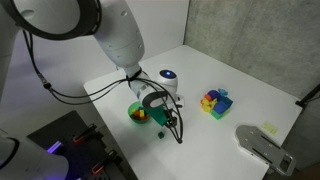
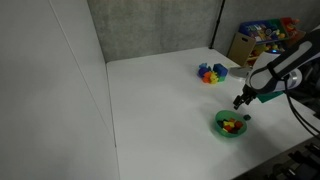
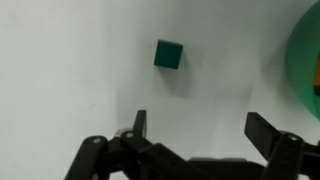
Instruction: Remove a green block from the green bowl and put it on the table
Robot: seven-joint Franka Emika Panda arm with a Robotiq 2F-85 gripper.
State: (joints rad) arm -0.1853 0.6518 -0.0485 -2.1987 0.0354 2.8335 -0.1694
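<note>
A: State of the fingers [image 3: 140,124]?

B: Spread wide in the wrist view, gripping nothing. Only bare white surface [image 3: 70,60] across the gap between the tips.

A: Position of the green block [image 3: 168,54]?

B: Out of the bowl, flat on the surface. Sits beyond the fingertips, roughly in line with the gap, clear of both tips. Dark green, one face up, edges slightly turned against the frame.

A: And the green bowl [image 3: 306,60]?

B: Cut off by the edge of the wrist view, well apart from the block. Seen in both exterior views [image 1: 131,110] [image 2: 219,124], upright on the surface, with small orange and yellow pieces [image 2: 231,125] inside.

A: Arm [image 1: 110,40] relative to the bowl?

B: Reaches down just beside it, fingers pointing at the surface next to the rim, not over the bowl.

A: Block in the exterior views?

B: Small but visible in both.

A: Anything else on the surface?

B: Cluster of coloured blocks [image 1: 216,102] [image 2: 210,72], well apart from the bowl and fingers.
</note>
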